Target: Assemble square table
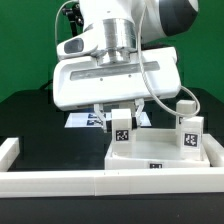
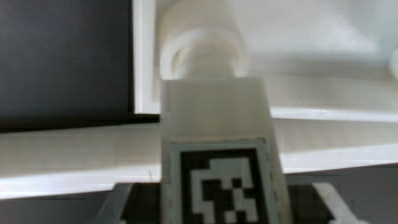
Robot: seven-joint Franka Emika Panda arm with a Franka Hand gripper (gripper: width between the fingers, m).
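Observation:
The white square panel [image 1: 160,158] lies on the dark table at the exterior view's right. Three tagged white legs stand upright on it: one [image 1: 121,130] at its near-left corner, two [image 1: 188,131] at its right. My gripper [image 1: 121,114] comes down from above on the left leg, its jaws close against the leg's sides, and looks shut on it. In the wrist view this leg [image 2: 217,130] fills the middle, tag facing the camera, with my gripper [image 2: 222,203] around it and a finger [image 2: 128,198] showing on each side. The panel [image 2: 71,150] lies behind.
The long white U-shaped rail [image 1: 50,182] runs along the front, with its short ends [image 1: 8,150] at the exterior view's left and right. The marker board [image 1: 84,120] lies behind the gripper. A green wall stands at the back.

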